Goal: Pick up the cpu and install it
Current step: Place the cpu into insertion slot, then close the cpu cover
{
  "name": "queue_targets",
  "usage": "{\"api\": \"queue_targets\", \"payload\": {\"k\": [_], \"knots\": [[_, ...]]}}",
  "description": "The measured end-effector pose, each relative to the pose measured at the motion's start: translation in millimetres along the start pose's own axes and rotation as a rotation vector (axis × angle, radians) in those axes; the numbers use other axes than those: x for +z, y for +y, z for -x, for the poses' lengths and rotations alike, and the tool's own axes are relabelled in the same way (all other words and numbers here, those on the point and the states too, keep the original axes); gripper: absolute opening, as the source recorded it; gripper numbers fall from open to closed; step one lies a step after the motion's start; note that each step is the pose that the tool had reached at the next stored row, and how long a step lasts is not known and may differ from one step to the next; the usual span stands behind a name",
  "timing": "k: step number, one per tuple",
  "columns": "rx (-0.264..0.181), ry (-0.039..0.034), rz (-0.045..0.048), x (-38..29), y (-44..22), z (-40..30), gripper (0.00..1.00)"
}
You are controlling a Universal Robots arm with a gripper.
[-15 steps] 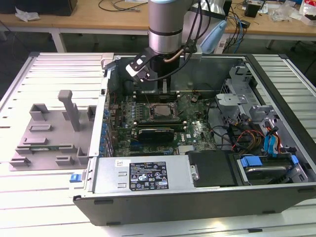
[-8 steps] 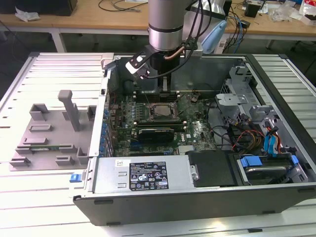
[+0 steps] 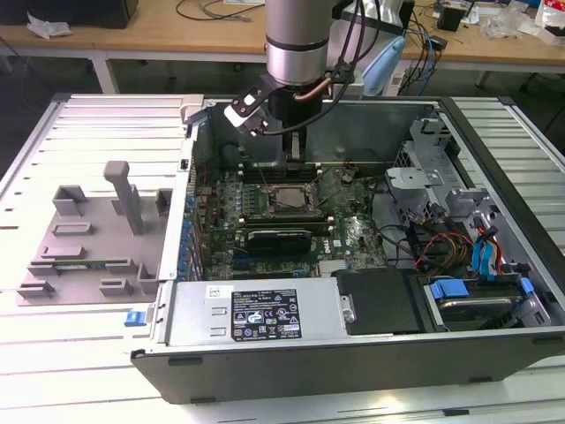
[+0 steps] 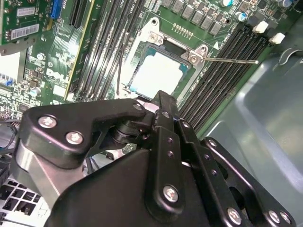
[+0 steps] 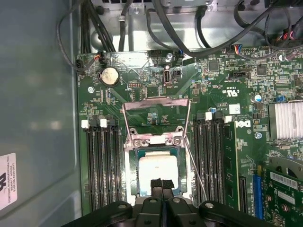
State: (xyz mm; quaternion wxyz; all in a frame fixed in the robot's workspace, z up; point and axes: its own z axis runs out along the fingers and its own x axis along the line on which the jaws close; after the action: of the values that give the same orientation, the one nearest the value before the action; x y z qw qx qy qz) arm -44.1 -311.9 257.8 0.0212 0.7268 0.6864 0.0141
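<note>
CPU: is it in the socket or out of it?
In the socket. In the first wrist view the cpu lies flat inside the socket frame, whose metal bracket is swung open, not clamped over it.

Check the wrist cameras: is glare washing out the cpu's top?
First wrist view: the cpu glares near white, detail lost, the gripper dark against it. Second wrist view: the cpu equally washed out. Exterior view: it looks duller grey.

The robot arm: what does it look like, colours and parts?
The arm is a silver-grey metal cylinder with black cables and a coppery hose alongside. Its gripper is black, built of jointed links with silver screws.
</note>
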Motion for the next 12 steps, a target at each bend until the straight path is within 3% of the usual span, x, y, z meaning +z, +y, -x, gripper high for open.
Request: {"api": "queue_targets", "payload": {"k": [12], "knots": [[0.000, -0.0002, -0.0002, -0.4, 0.0, 0.0, 0.11]]}}
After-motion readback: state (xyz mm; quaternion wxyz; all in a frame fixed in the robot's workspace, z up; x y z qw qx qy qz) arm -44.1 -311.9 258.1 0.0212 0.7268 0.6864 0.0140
